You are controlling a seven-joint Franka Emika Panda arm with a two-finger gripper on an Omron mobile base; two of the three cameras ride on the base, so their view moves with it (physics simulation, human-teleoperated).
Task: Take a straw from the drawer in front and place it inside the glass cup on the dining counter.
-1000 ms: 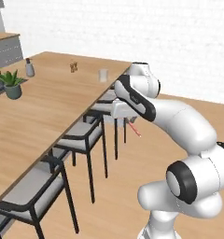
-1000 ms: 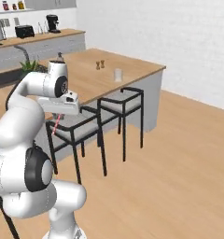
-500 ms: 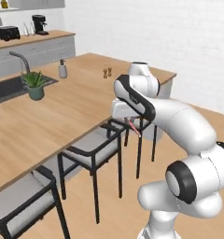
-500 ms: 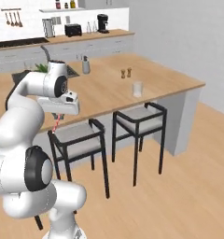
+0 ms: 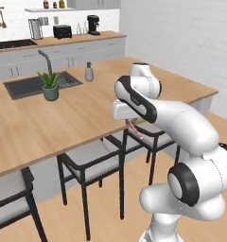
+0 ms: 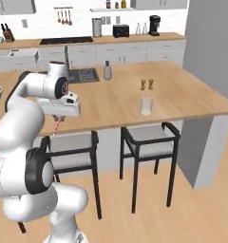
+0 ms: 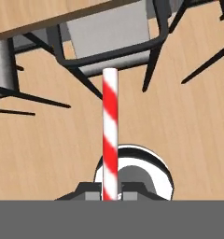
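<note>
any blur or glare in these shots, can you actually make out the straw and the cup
Hand view: straw sharp, red-white stripes crisp, gripper shut on it. Left base view: soft, straw a faint pink sliver. Right base view: no glare, glass cup pale and low-contrast on the dining counter.

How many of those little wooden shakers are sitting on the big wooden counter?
2. The wooden shakers stand side by side on the dining counter, just behind the glass cup. Others may be hidden.

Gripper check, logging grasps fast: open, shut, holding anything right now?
Gripper: shut on the straw, which sticks out straight from between the fingertips.
</note>
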